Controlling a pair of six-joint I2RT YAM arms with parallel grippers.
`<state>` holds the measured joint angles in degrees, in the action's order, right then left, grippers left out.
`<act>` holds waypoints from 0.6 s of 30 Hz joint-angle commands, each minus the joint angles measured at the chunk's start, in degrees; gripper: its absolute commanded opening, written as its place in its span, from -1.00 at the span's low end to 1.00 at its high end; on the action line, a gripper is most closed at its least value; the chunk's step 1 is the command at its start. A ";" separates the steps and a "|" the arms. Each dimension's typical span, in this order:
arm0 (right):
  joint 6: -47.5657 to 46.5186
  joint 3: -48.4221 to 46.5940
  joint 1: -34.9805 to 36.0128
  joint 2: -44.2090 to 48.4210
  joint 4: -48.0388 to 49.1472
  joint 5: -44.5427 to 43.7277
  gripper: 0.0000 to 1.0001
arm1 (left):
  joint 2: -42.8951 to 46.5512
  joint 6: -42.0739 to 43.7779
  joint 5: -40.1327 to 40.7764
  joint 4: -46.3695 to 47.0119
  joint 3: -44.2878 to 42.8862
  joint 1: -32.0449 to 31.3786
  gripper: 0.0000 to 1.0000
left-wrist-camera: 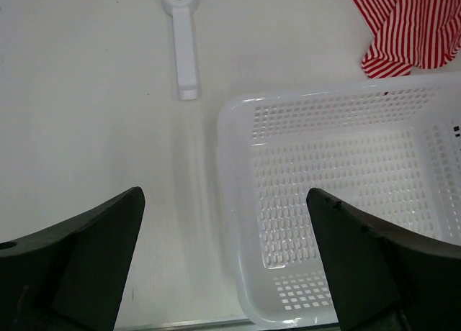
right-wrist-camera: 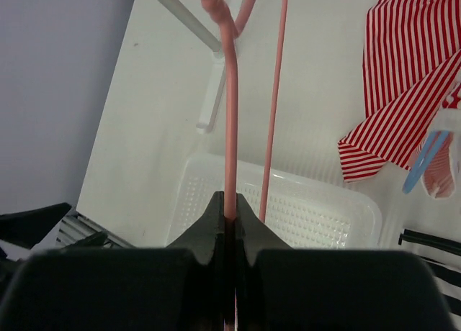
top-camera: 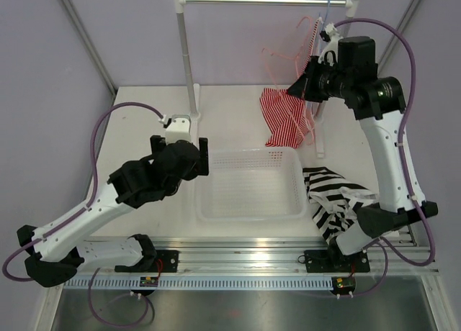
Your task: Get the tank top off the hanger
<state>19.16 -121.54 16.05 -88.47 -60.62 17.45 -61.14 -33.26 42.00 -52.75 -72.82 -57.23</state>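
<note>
though off hanger (right-wrist-camera: 231, 129), tank top (top-camera: 328, 194) well apart from right end effector (top-camera: 297, 89)

Black-white striped tank top (top-camera: 328, 191), pink hanger (right-wrist-camera: 231, 115).

The left arm (top-camera: 79, 227) reaches from its base at the near-left corner toward the middle of the table, its elbow low. The left gripper (top-camera: 180, 145) hovers above the surface, its 2 fingers (left-wrist-camera: 94, 252) spread wide with nothing between them. The right arm (top-camera: 385, 151) rises from the near-right corner toward the far edge, wrist bent left. The right gripper (right-wrist-camera: 229, 201) is clamped tight on the hanger (right-wrist-camera: 231, 129) wire.
</note>
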 commanded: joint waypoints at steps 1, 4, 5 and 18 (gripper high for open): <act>-0.88 -7.38 1.35 -3.96 1.56 -7.87 -1.00 | 1.90 0.38 2.39 -3.93 -0.92 0.81 0.98; -2.37 -14.33 2.84 -10.55 0.77 -12.87 -1.00 | 3.57 1.87 1.69 -5.16 -0.84 0.89 0.98; -2.98 -16.17 3.19 -12.07 0.59 -14.36 -1.00 | 4.27 2.92 1.07 -5.08 -0.66 0.81 0.98; -5.71 -29.81 3.46 -25.00 5.33 -19.74 -1.00 | 15.70 4.07 -0.25 -8.33 7.16 0.81 0.98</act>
<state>15.31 -149.16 19.00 -112.51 -59.79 0.60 -46.57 -29.98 41.60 -61.01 -66.89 -56.55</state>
